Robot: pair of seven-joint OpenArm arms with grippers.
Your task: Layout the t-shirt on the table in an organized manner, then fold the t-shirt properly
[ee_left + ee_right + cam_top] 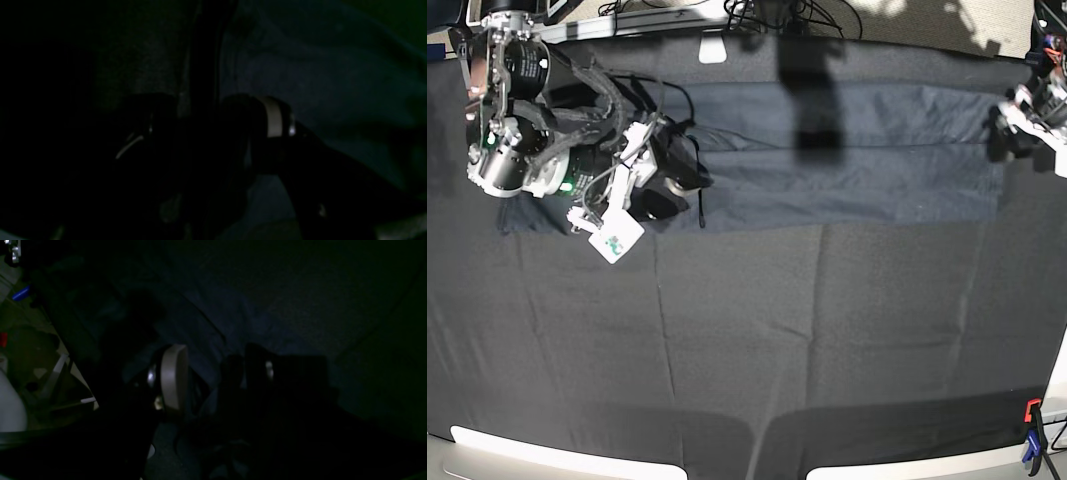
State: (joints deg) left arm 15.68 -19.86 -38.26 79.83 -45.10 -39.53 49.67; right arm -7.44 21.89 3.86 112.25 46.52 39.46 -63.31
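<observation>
Lying flat across the far half of the table [727, 350], the t-shirt [847, 150] is a long dark charcoal band, a shade bluer than the matte black cloth beneath it, with soft creases running along its length. Nothing on the table serves as a container; the cloth carries only the shirt.

From overhead, the right gripper [672, 180] hangs well above the shirt's end, its black fingers spread apart and clear of the fabric. The left gripper [1017, 125] is mostly cut off at the frame edge at the shirt's other end, and its pale parts there do not show how its jaws stand.

Both wrist cameras are very dark. The left wrist view shows the left gripper's [203, 133] two dark fingers standing well apart over bluish fabric, one with a pale band, and a dark vertical strip between them too dim to identify. The right wrist view shows a rounded pale pad [173, 376] on one finger, its opposite finger apart from it, with folded blue-grey cloth beyond.

A red and blue clamp [1031, 440] grips the pale near rim.
</observation>
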